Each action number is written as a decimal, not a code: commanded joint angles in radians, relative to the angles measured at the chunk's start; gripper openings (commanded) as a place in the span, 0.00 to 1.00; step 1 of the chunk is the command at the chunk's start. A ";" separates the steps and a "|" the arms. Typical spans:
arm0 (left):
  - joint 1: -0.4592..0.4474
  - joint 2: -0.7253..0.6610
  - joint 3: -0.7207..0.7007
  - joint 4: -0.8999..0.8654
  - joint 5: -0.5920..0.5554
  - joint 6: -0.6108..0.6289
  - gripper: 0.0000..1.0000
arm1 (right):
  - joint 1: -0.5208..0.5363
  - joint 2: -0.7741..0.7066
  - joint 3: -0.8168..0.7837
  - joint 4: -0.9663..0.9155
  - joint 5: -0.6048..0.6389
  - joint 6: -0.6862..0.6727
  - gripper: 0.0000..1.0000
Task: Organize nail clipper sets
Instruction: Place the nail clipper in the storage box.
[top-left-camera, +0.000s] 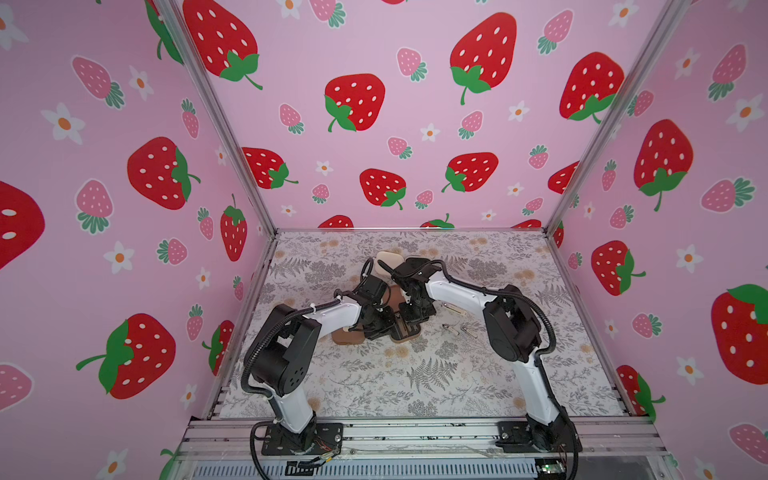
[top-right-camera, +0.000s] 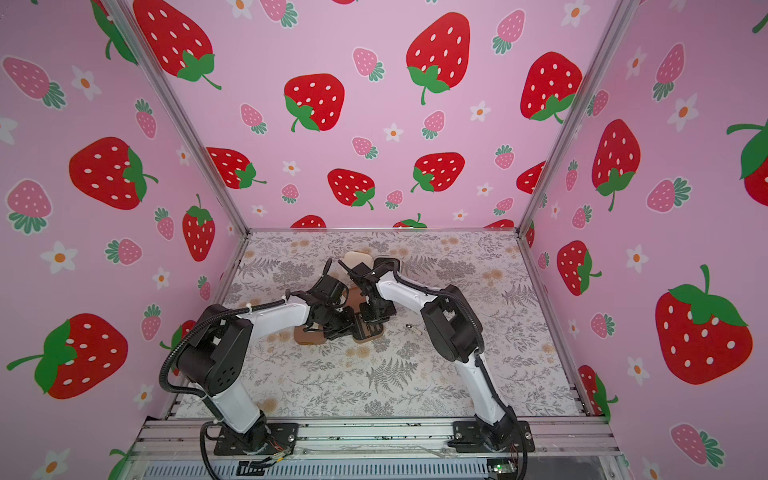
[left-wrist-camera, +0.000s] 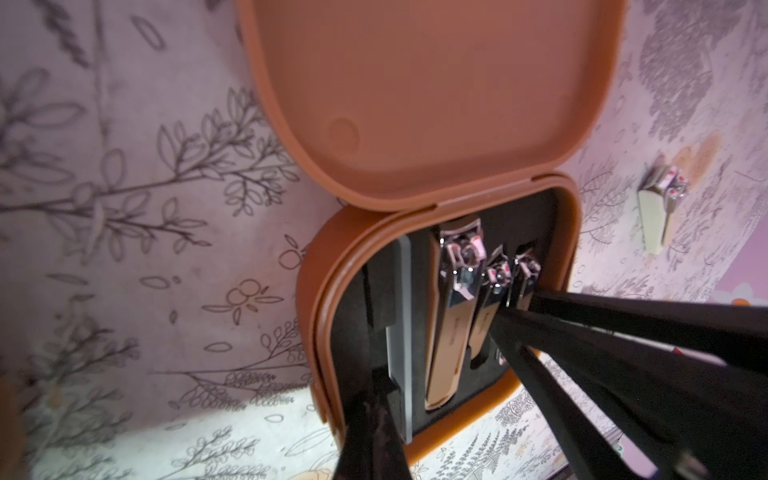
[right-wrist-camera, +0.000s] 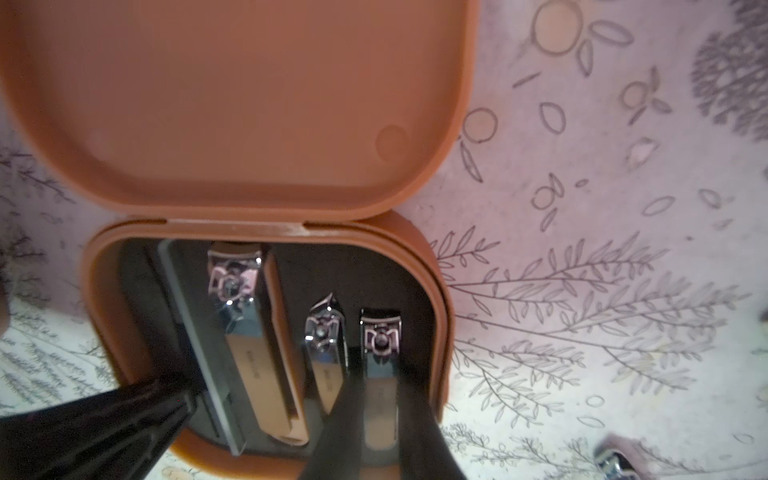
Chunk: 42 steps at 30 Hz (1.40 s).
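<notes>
**Setting.** Booth with pink strawberry-print walls. The desk (top-left-camera: 415, 386) is papered in a grey fern-and-flower print.

**Item: open brown case** (top-left-camera: 407, 336). It sits in the lower middle of the frame in both top views, between the two arm ends. The lid (right-wrist-camera: 232, 95) stands open and the base carries a black slotted insert (right-wrist-camera: 365, 274). All contents are seated in their slots:
- grey file (right-wrist-camera: 195, 332)
- large clipper (right-wrist-camera: 257, 353)
- slant-nosed clipper (right-wrist-camera: 326, 353)
- small clipper (right-wrist-camera: 380, 332)

**Handling (judged).**
- **Case:** stiff moulded plastic, light and smooth, and likely to skid on the paper. It is best taken by the base wall, not the hinged lid.
- **Clippers:** rigid polished metal, slick and narrow. They are best held across the long edges at mid-lever.

**Markings.** A fine engraved word runs along each lever but is too small to read. The lid's inside bears only a round moulded mark.

**Right fingers** (right-wrist-camera: 415, 424). They are parted by just the small clipper's width, one along each edge. Whether they pinch it or sit slack cannot be told.

**Left fingers** (right-wrist-camera: 124, 428). They are closed together and empty, with the tip lowered into the base just beside the file.

**Nearby.**
- A closed brown case (top-left-camera: 347, 337) lies just left of the open one in the frame.
- A cream case (top-left-camera: 388, 257) lies above it, partly hidden by the arms.
- Loose clippers (top-left-camera: 467, 331) lie on the desk to the right.
</notes>
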 joint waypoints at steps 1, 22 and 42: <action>-0.001 -0.005 -0.017 -0.039 -0.019 -0.004 0.00 | -0.005 0.066 -0.054 0.066 0.066 0.009 0.19; -0.001 0.010 0.010 -0.056 -0.016 0.002 0.00 | 0.012 -0.009 -0.042 0.045 0.103 -0.005 0.24; -0.002 0.004 0.012 -0.057 -0.016 0.002 0.00 | 0.029 -0.090 -0.067 0.008 0.136 -0.009 0.23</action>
